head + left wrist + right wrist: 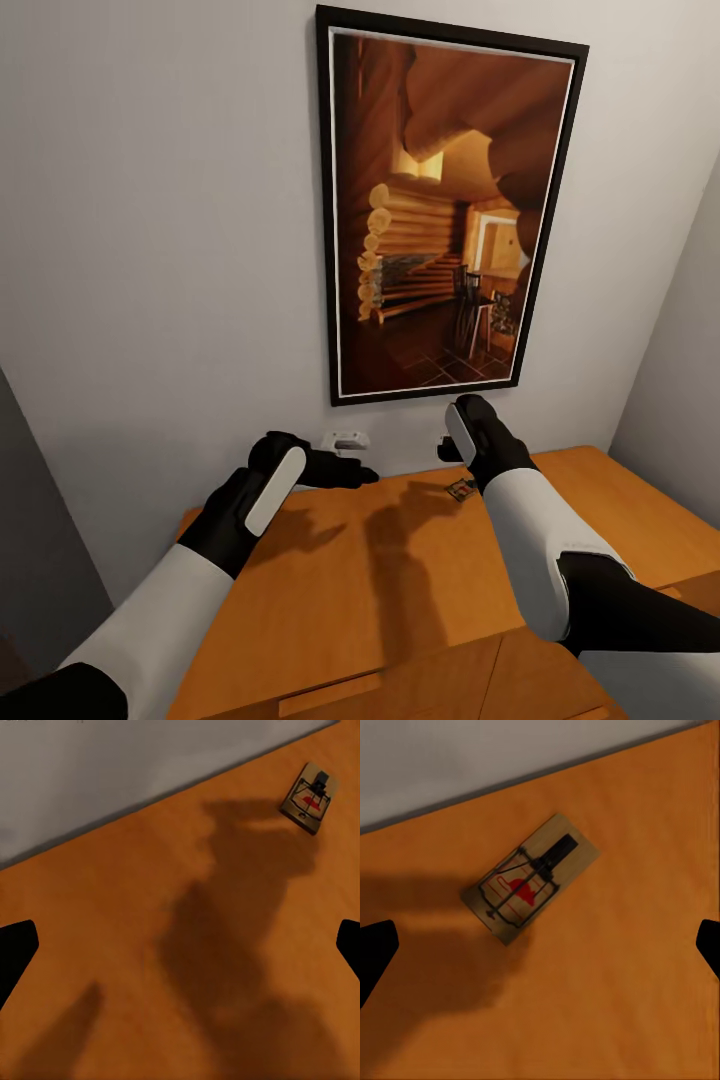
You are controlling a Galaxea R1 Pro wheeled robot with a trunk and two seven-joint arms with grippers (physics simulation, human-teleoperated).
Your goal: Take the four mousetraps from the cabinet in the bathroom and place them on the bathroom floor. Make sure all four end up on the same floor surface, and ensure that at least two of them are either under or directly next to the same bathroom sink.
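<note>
One mousetrap (461, 489) lies flat on the orange-brown top of the cabinet (380, 600), near its back edge, in the middle right of the head view. It rests at an angle to the pale grey wall (160, 250); its wire and a red spot are clear in the right wrist view (529, 880). The right tool (447, 447) hangs above it, fingers apart, not touching. The left tool (345, 470) hovers over bare wood to the left, also spread open, and its camera sees the trap far off (308, 798). On the wall hangs a dark-framed picture (445, 215) of a log house, with a small white fitting (346, 440) below it.
</note>
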